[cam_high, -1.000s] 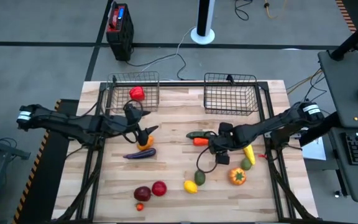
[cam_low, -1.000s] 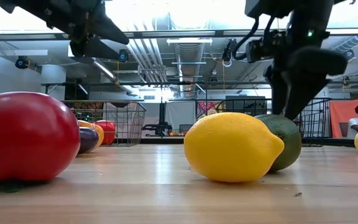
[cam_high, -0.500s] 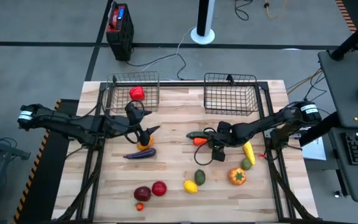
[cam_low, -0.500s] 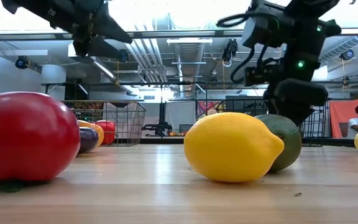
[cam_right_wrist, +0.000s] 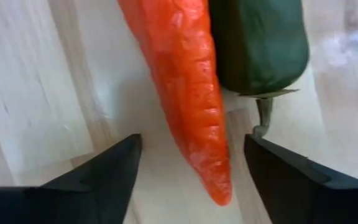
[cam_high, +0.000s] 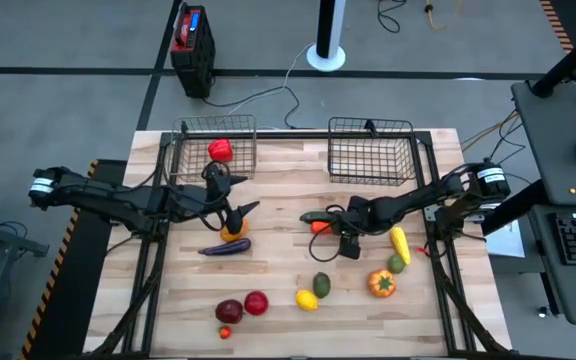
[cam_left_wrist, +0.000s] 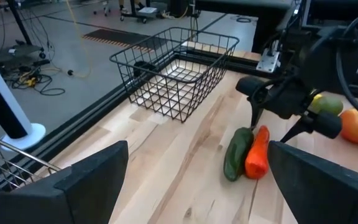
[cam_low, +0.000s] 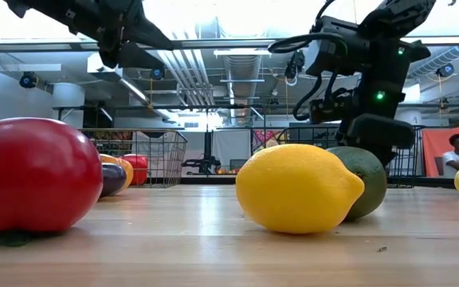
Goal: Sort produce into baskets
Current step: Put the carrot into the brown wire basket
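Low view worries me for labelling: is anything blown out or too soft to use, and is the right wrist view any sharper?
Low view: ceiling lights behind the arms are blown out, leaving them as dark silhouettes; the nearest red piece is slightly soft, the lemon fairly crisp. Right wrist view: the carrot and green pepper are so close that they look soft.

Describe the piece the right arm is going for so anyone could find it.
Start at the right-hand basket and come toward the table's middle. There the right end effector hangs over an orange carrot. It is long and tapered, lying against a dark green pepper.
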`<action>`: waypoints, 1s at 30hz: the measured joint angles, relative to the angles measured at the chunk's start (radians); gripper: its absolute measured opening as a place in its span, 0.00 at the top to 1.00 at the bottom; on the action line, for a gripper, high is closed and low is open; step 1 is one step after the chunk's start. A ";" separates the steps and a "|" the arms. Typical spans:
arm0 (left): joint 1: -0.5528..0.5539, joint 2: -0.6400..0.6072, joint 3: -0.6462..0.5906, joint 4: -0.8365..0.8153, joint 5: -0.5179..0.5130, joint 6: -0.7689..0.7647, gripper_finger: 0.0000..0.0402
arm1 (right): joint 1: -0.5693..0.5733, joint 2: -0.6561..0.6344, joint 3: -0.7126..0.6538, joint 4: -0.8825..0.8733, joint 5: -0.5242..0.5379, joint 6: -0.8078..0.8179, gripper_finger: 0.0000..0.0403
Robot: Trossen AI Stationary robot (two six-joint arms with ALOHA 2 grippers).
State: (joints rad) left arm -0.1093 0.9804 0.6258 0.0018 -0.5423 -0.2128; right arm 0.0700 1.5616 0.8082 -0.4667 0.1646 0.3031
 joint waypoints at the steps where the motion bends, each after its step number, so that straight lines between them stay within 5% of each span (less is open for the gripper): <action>1: 0.000 0.003 0.000 0.006 0.000 0.001 0.09 | 0.000 0.000 0.000 0.001 -0.002 0.000 0.37; 17: 0.000 0.054 0.000 0.059 0.002 0.033 0.09 | 0.006 -0.004 0.000 0.004 -0.034 -0.005 0.83; 30: 0.000 0.057 0.000 0.140 0.160 0.117 0.09 | 0.045 -0.116 -0.003 0.033 -0.060 -0.005 0.85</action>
State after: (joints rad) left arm -0.1093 1.0370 0.6258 0.1421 -0.3822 -0.0960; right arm 0.1153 1.4458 0.8051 -0.4342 0.1047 0.2977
